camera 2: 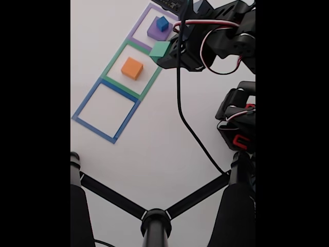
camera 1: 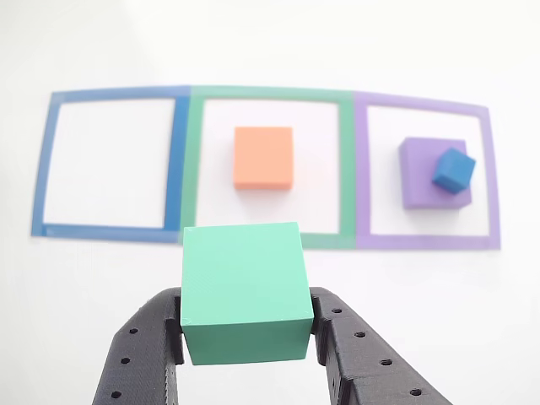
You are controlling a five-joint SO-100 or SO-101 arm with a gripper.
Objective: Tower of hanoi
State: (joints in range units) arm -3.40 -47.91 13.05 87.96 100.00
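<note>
White table (camera 1: 101, 321) under tool (camera 1: 247, 325) clamping green block (camera 1: 245, 291).

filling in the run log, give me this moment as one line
tool: shut on green block, lifted | orange block: in green tape square | blue block: on purple block | blue tape square: empty

Three tape square outlines are laid side by side in a row on a white table (camera 1: 270, 42): blue outline (camera 1: 105, 164), green outline (camera 1: 268, 164) in the middle, purple outline (camera 1: 426, 173). A black cable (camera 2: 193, 136) is draped across the table. A black tripod (camera 2: 154, 221) is seen in the fixed view.
</note>
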